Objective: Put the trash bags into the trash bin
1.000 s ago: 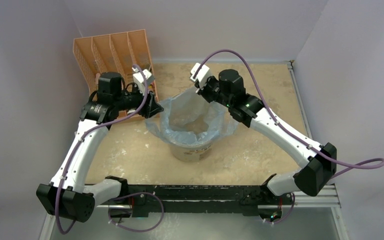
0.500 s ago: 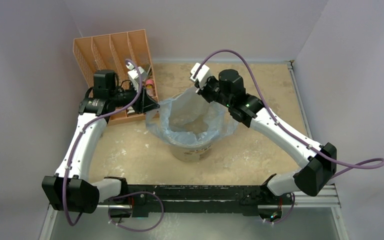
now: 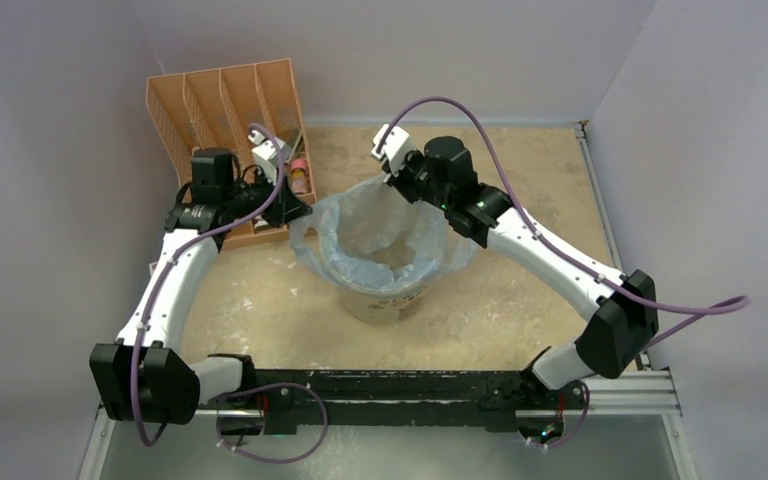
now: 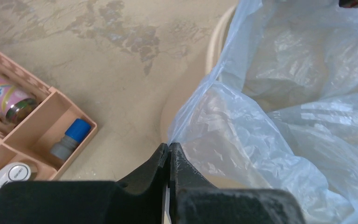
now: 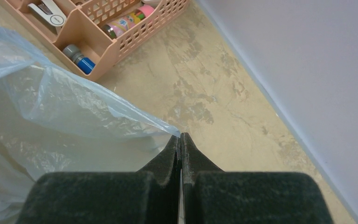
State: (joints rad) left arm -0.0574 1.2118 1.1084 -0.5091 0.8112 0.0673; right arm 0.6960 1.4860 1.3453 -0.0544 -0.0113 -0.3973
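Top external: my left pincer is clenched on the trash bag at 9 o'clock, my right pincer pinches it at 12, and it's draped over the bin.

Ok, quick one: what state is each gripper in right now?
Left gripper: closed, pinching the edge of the trash bag.
Right gripper: closed, pinching the same bag's rim elsewhere.

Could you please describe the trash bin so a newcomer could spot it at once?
At the middle of the mottled tan tabletop stands a round cream-beige bucket. Unlike the orange slotted rack at the far left, it is lined with a crinkly light-blue bag draped over its rim.
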